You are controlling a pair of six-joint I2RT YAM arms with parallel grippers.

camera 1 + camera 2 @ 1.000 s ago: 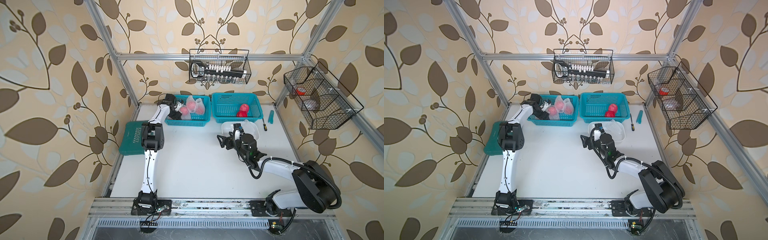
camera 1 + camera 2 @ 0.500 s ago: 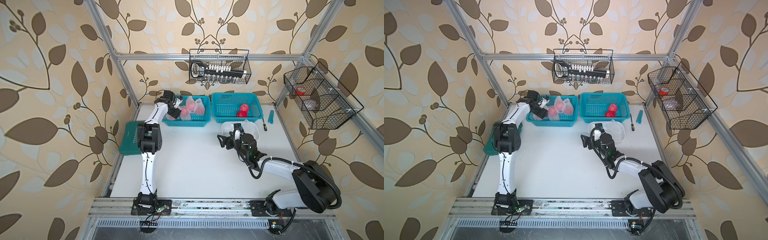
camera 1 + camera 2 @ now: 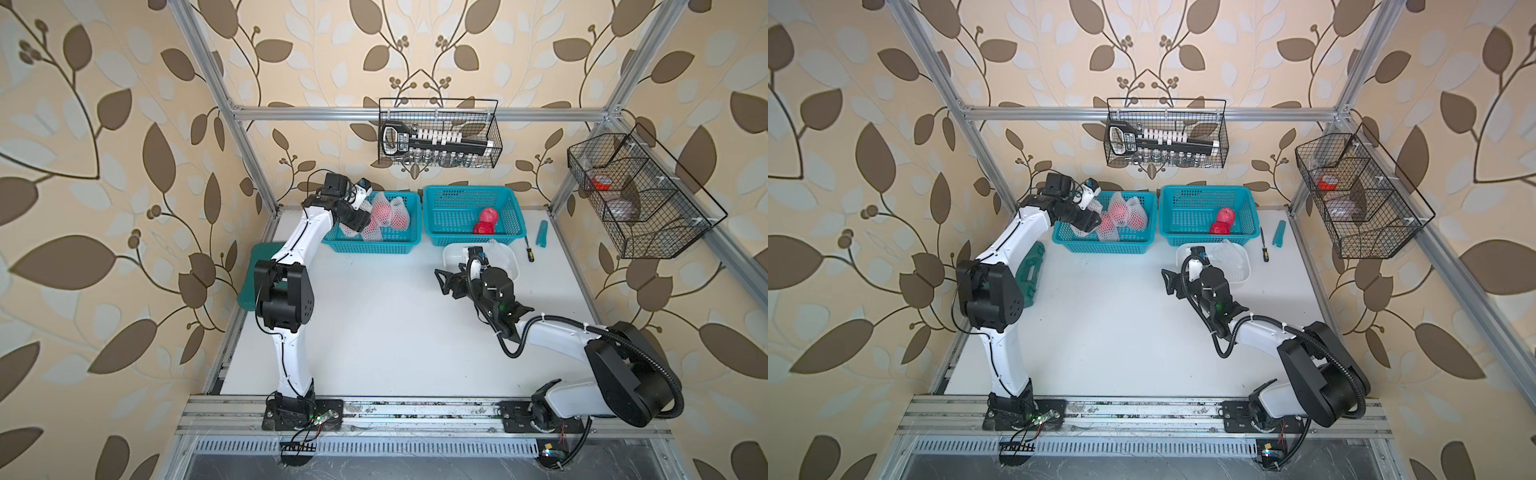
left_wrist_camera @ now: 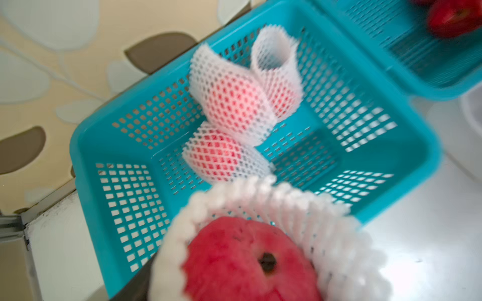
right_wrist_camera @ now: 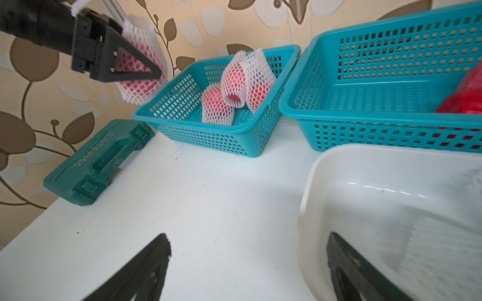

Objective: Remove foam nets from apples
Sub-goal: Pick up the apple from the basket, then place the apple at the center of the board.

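Note:
My left gripper (image 3: 360,221) is shut on an apple (image 4: 247,263) still wrapped in its white foam net (image 4: 336,234), held above the near left corner of the left teal basket (image 3: 374,248). The right wrist view shows this netted apple (image 5: 140,78) hanging clear of the basket rim. Three more netted apples (image 3: 388,212) lie in that basket. Two bare red apples (image 3: 485,221) sit in the right teal basket (image 3: 469,242). My right gripper (image 5: 246,260) stands open and empty low over the table, beside the white tray (image 3: 449,254), which holds an empty foam net (image 3: 498,249).
A green tool case (image 3: 252,276) lies at the table's left edge. A screwdriver (image 3: 528,252) and a teal tool (image 3: 542,237) lie right of the right basket. Wire baskets hang on the back wall (image 3: 438,139) and the right wall (image 3: 636,195).
My left arm has lifted the netted apple up out of the left basket and swung slightly left. The right arm has stayed still.

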